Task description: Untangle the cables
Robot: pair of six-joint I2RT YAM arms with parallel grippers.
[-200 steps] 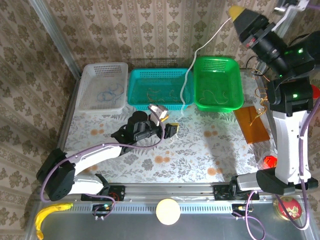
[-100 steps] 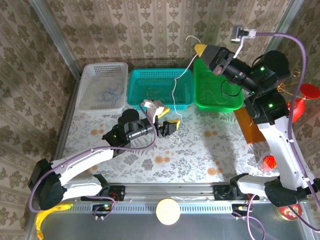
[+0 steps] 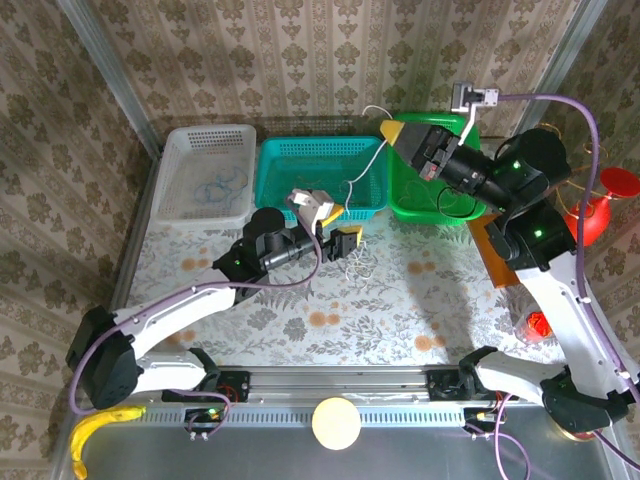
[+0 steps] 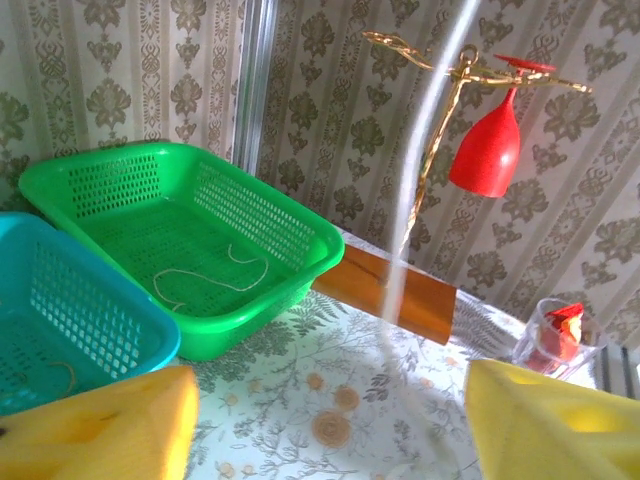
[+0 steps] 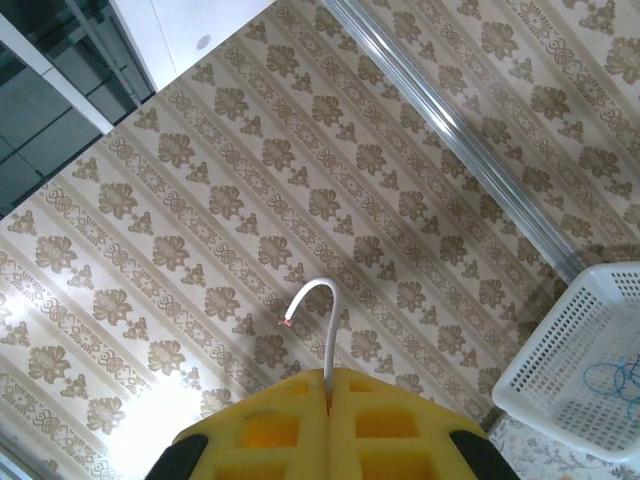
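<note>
While right fingers (image 5: pixel 350 405) pinch white cable (image 5: pixel 329 340) tight, left fingers (image 4: pixel 540 420) stand spread, cable loose between them. Risk: upward pull drags slack below left fingers across tabletop (image 3: pixel 400 300), re-snagging.

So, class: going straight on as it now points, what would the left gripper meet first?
Likely the white cable hanging just ahead of the left gripper, then the orange board; depth unclear.

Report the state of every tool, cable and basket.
right tool: shut on white cable, held high.
left tool: open, white cable passing between its pads.
white cable: hangs from right tool down past left tool.
green basket: holds a pale cable.
teal basket: holds a gold cable.
white basket: holds a blue cable.
</note>
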